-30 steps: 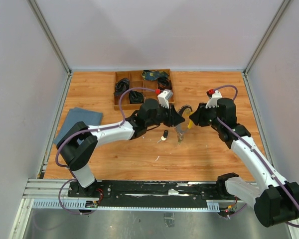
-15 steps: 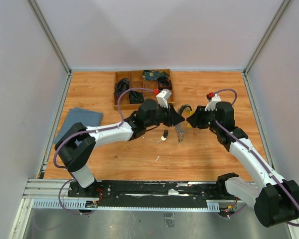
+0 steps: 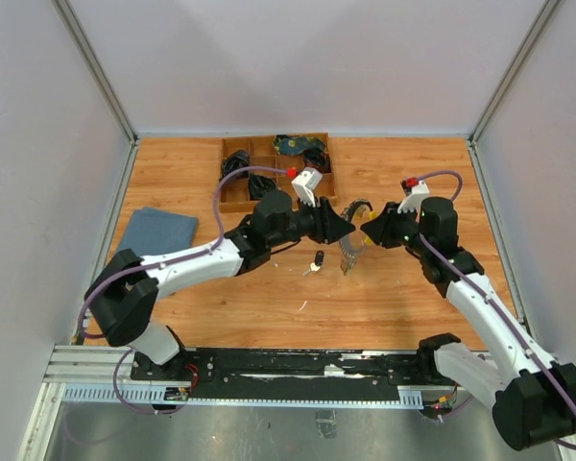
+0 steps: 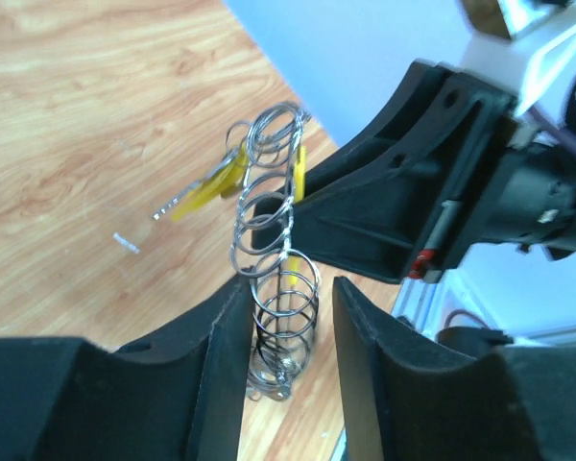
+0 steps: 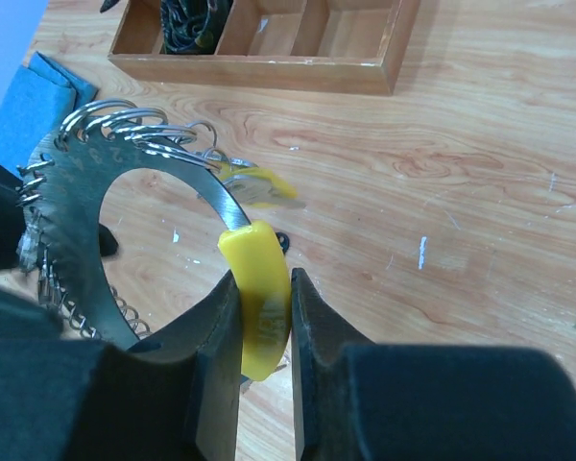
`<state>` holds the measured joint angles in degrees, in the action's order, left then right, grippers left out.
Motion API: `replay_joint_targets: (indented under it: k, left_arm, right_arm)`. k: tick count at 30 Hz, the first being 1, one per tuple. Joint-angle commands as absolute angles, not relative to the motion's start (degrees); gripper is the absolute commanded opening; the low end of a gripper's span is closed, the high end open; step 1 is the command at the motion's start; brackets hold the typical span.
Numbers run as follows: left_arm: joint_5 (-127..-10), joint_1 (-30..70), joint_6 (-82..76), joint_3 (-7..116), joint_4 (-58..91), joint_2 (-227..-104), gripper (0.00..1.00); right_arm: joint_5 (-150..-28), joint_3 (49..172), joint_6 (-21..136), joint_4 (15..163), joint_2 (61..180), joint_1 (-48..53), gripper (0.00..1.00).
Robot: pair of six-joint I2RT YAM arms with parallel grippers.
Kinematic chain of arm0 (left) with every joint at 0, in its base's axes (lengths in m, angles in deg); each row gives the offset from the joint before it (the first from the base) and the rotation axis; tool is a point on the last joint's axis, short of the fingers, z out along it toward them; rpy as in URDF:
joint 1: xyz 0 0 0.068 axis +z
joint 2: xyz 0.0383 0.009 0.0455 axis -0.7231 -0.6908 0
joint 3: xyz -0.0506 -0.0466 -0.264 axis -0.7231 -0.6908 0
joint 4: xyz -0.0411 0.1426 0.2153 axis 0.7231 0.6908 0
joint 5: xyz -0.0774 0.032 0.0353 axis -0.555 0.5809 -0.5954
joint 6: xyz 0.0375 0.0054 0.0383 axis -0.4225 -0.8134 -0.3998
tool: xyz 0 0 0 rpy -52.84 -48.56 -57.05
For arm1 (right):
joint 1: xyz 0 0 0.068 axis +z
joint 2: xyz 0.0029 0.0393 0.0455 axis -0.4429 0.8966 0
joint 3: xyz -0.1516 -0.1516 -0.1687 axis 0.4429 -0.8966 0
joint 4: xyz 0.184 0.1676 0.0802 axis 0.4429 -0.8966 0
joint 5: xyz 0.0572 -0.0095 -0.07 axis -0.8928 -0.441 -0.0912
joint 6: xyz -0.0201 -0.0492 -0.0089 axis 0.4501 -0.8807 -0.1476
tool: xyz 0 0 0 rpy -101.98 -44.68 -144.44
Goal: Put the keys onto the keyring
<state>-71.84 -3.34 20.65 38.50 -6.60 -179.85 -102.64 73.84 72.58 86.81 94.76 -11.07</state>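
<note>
**Keyring [image 5: 69, 206] held above the counter [image 3: 413, 298]**

The right jaws are clamped on the keyring's yellow piece [image 5: 257, 288]. Its small rings [image 4: 274, 279] stand between the parted left jaws; whether these pinch them cannot be told. The keys [image 3: 348, 255] hang beneath.

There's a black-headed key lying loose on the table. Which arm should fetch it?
Left. The right pincer is clamped on the keyring at its yellow piece, holding it up. The left pincer stands open around the rings, and the key lies nearer to it.
</note>
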Motion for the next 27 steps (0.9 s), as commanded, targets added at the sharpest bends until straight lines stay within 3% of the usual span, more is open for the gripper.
replay_joint_targets:
  k: [1,4,8,18,27]
  left_arm:
    - [-70.6,-3.8,18.3,37.7,-4.3,-171.3,0.49]
    - [-69.4,-3.8,15.6,37.5,1.4,-166.2,0.58]
    - [-66.1,-3.8,11.6,37.8,10.7,-158.9,0.62]
    - [-61.5,-3.8,4.9,39.6,28.6,-144.9,0.63]
    - [-63.3,-3.8,1.3,38.4,29.5,-138.0,0.61]
  right_arm:
    - [-101.0,77.2,70.4,86.2,90.4,-10.0,0.0]
    - [-100.0,78.0,68.8,86.8,88.5,-10.0,0.0]
    - [-100.8,78.4,65.6,89.2,86.3,-10.0,0.0]
    - [-111.1,83.8,53.3,84.5,83.5,-8.9,0.01]
    - [-109.2,83.1,42.8,88.4,80.9,1.2,0.01]
